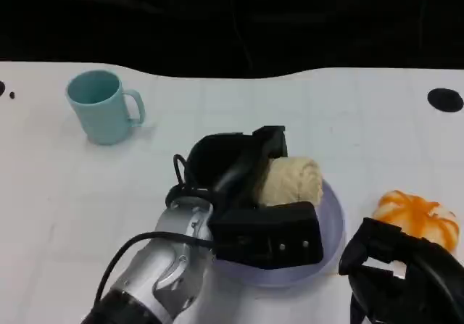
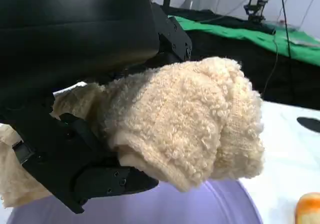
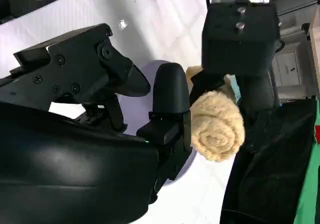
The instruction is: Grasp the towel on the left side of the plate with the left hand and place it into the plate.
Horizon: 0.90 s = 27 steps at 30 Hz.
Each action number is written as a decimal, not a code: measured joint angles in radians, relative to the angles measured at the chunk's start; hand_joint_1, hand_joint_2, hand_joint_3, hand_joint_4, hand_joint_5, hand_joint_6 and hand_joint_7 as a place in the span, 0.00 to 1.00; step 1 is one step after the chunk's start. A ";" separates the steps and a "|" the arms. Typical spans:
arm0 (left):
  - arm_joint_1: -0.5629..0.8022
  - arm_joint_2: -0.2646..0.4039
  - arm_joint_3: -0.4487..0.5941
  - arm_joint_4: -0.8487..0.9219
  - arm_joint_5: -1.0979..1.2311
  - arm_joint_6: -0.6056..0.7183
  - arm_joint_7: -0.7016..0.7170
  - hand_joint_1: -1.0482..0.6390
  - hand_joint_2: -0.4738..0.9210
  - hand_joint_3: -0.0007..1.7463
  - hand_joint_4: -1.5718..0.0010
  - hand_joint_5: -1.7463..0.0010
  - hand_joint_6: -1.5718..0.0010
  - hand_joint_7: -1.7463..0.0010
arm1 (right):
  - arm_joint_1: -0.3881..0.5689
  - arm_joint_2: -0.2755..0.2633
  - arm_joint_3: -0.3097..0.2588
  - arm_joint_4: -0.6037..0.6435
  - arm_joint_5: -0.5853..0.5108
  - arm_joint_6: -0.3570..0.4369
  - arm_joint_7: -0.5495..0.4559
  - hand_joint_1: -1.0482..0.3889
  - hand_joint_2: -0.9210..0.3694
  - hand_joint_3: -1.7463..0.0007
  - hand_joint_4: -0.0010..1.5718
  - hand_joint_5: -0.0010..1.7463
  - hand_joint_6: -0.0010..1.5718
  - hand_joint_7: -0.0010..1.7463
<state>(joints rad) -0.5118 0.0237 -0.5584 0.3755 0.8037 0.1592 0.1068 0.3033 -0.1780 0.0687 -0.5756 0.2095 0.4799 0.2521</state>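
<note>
My left hand (image 1: 250,193) grips the rolled towel (image 1: 291,180) above the lavender plate (image 1: 332,226); my right hand (image 1: 406,280) is empty, fingers apart.

No legible text, label, brand, number or sign found in any view. The mug (image 1: 105,106), towel (image 1: 291,180) and plate (image 1: 332,222) carry plain surfaces (no print or marking readable), and the table (image 1: 58,193) shows only a faint grid of lines and a few black spots. The black housing of the left hand (image 1: 250,193) shows screw heads but no lettering.
</note>
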 measured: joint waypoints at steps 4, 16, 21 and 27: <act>-0.008 -0.001 -0.022 0.008 0.009 0.020 -0.045 0.48 0.94 0.15 0.54 0.13 0.38 0.81 | 0.000 0.000 0.001 0.000 -0.001 0.000 0.000 0.65 0.17 0.41 0.43 1.00 0.33 0.93; -0.008 0.038 -0.032 -0.022 0.004 -0.008 -0.158 0.13 1.00 0.09 0.99 0.81 0.94 1.00 | -0.001 0.000 0.001 0.010 -0.001 -0.003 -0.001 0.64 0.17 0.41 0.44 1.00 0.33 0.93; -0.004 0.058 -0.028 -0.052 0.003 -0.036 -0.158 0.09 1.00 0.09 0.99 0.81 0.93 0.99 | -0.001 0.000 0.002 0.010 -0.001 -0.004 -0.001 0.65 0.17 0.40 0.44 1.00 0.33 0.92; 0.048 0.107 0.022 -0.123 -0.048 -0.117 -0.140 0.12 1.00 0.03 0.85 0.64 0.80 0.94 | 0.000 0.000 0.005 0.009 -0.003 -0.005 -0.003 0.65 0.17 0.40 0.44 1.00 0.33 0.92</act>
<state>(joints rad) -0.4642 0.1306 -0.5366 0.2523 0.7560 0.0424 -0.0335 0.3034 -0.1778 0.0739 -0.5667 0.2063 0.4747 0.2492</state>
